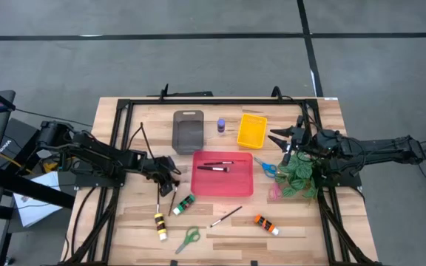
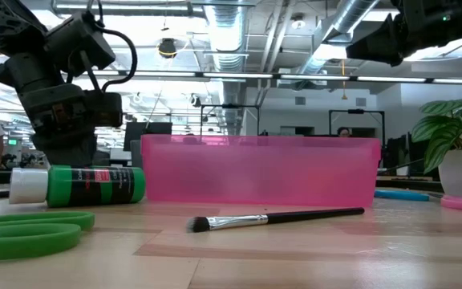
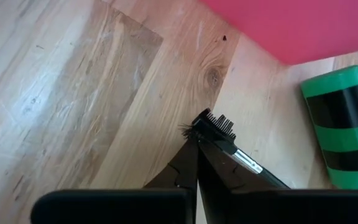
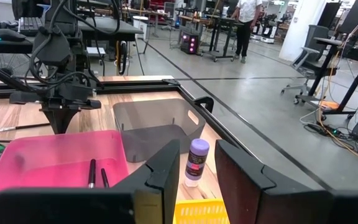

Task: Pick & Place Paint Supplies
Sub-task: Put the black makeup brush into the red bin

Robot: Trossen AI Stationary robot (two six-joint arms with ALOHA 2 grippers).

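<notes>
Left gripper (image 1: 170, 176): I see it clamped on a paintbrush (image 3: 229, 144) at its bristle end, low over the surface (image 1: 124, 222) beside the red tray (image 1: 222, 174).
Green tube (image 1: 183, 205): lying just beside.
Right gripper (image 1: 281, 140): fingers apart, holding nothing, near the yellow tray (image 1: 251, 130).

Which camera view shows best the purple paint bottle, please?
The right wrist view: the purple paint bottle stands upright and large between the right gripper's open fingers, beside the grey tray. The high view shows it only as a small dot. The low and left wrist views do not show it.
</notes>
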